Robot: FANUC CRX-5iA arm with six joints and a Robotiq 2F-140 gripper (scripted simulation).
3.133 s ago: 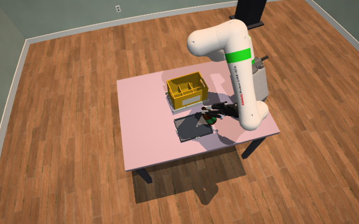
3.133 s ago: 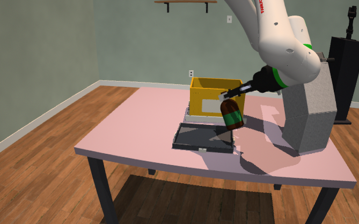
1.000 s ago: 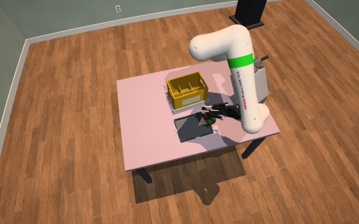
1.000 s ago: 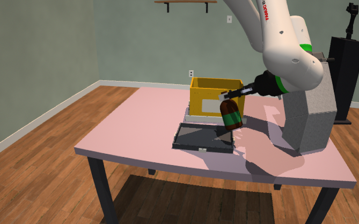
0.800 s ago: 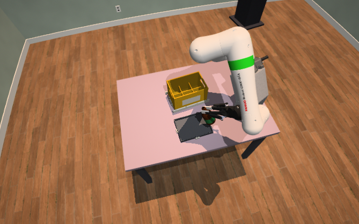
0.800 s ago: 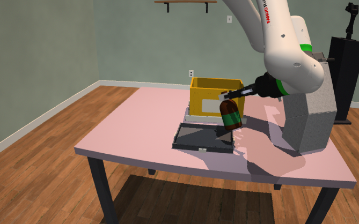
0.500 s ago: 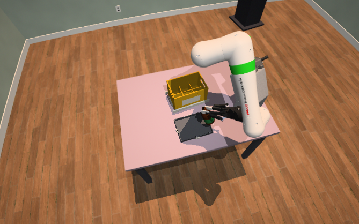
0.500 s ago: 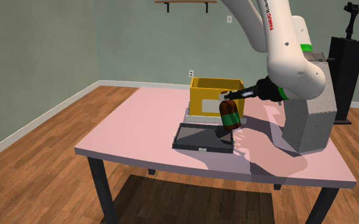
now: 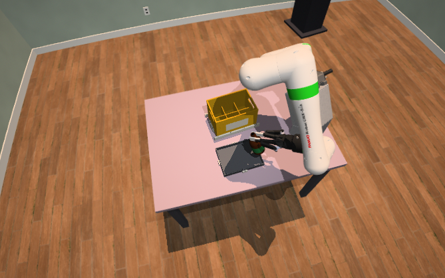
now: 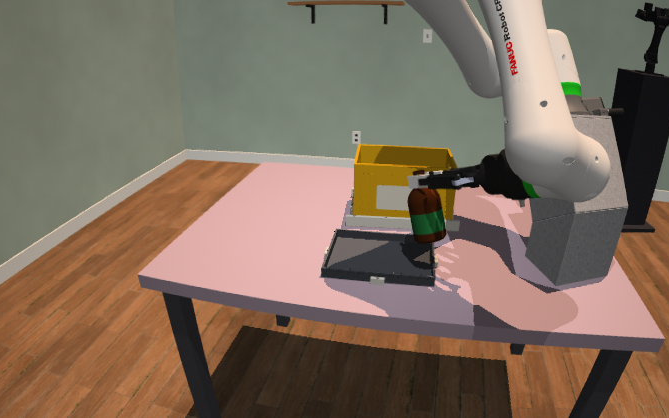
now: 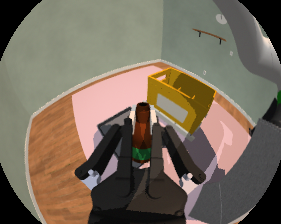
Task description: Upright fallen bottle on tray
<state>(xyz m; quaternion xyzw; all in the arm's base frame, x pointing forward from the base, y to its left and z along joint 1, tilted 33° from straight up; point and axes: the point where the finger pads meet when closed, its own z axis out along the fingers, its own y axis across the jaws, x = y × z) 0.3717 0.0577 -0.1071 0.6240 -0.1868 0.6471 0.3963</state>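
A brown bottle (image 9: 255, 145) (image 10: 426, 214) (image 11: 141, 133) with a green label hangs nearly upright, a little tilted, over the right edge of the dark grey tray (image 9: 232, 162) (image 10: 362, 257) (image 11: 110, 123). My gripper (image 9: 255, 138) (image 10: 419, 180) (image 11: 143, 110) is shut on the bottle's neck and reaches in level from the right. The bottle's base is just above the tray's right rim. The yellow crate (image 9: 231, 111) (image 10: 383, 176) (image 11: 184, 99) stands on a pale base plate right behind the tray.
The pink table (image 9: 179, 158) (image 10: 253, 228) bears the tray and crate. The grey robot pedestal (image 10: 575, 228) stands at the table's right. A black stand (image 10: 643, 135) is on the floor behind it.
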